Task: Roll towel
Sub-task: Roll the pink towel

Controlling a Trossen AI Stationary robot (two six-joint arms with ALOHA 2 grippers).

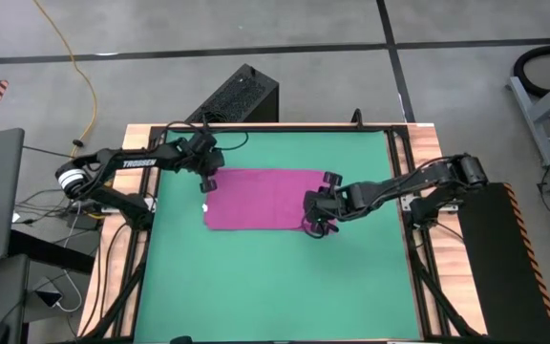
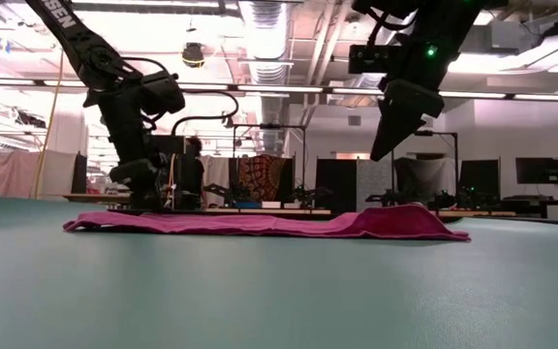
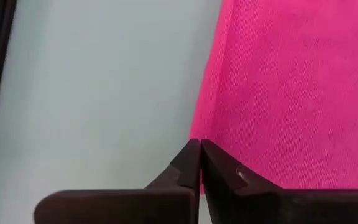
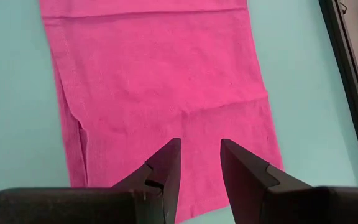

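- The towel (image 1: 264, 200) is laid flat on the green mat (image 1: 275, 287) that covers the counter, roughly central and slightly toward the far side, with its long axis running between the two arms.
- A doubled-over band is visible at the end nearest the right arm in the right wrist view; in the low view that end stands slightly higher than the rest.
- The left end effector (image 1: 207, 181) is set down at the towel's left edge. Its fingers (image 3: 188, 165) are pressed together at the hem in the left wrist view, so it is judged to be closed on nothing.
- The right end effector (image 1: 315, 216) is held above the towel's right end, clear of the fabric in the low view, with its jaws apart and nothing between them.
- Handling, as a judgement: the towel is thin, soft and light. It will drape and crease freely, and may slide on the smooth mat when pushed. No fragility is expected.
- Recommended hold, as a judgement: the cloth should be taken at a hem or corner, where a thin pinch gathers only the edge. The folded end offers a thicker lip from which a roll could be started.
- Legible writing: "TROSSEN" is printed on the left arm (image 1: 137, 162) in the high view. No label can be read on the towel.
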